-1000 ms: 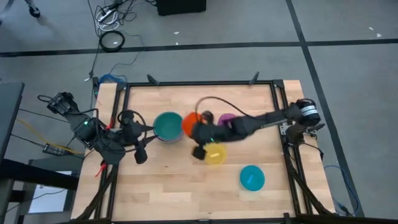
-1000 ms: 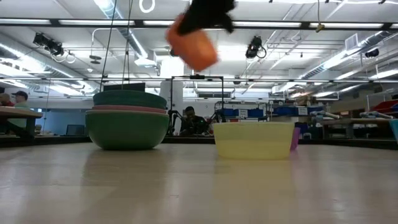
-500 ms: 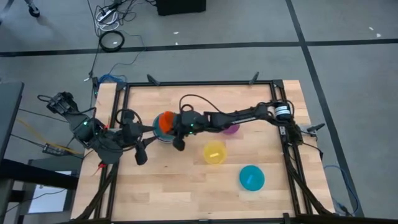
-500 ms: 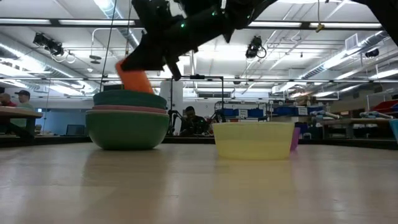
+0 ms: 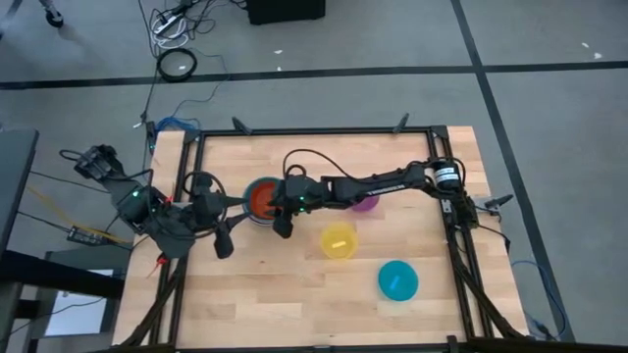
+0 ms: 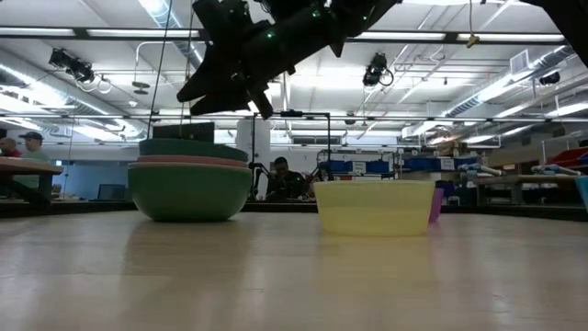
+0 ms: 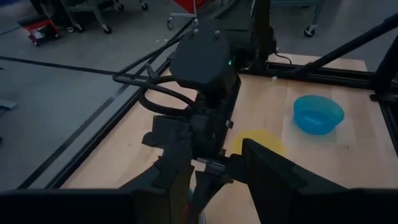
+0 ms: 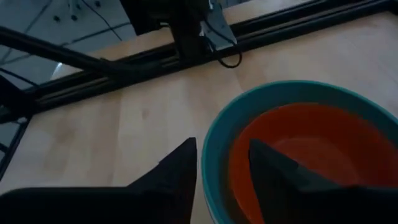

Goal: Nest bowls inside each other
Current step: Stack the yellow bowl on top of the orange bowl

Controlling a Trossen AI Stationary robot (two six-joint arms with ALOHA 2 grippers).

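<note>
A stack of bowls (image 6: 190, 179) stands left of the table's middle, sage green at the bottom, pink above it and teal on top. The orange bowl (image 8: 305, 149) lies inside the teal bowl (image 8: 217, 140). My right gripper (image 8: 221, 165) hovers open over the stack's near rim, one finger outside the teal rim and one over the orange bowl. It also shows above the stack, as my right gripper (image 6: 220, 87). My left gripper (image 5: 221, 240) waits open at the table's left. The yellow (image 5: 339, 240), purple (image 5: 365, 203) and light blue (image 5: 397, 279) bowls stand singly on the table.
The yellow bowl (image 6: 375, 207) stands right of the stack, with the purple bowl (image 6: 435, 204) behind it. A black frame (image 5: 314, 130) runs round the wooden table. Bare wood lies along the near edge, left of the light blue bowl.
My right gripper has carried the orange bowl toward the table's left and down onto the stack, then opened and let go. The orange bowl, tilted above the teal rim half a second ago, now lies sunk inside the teal bowl.
</note>
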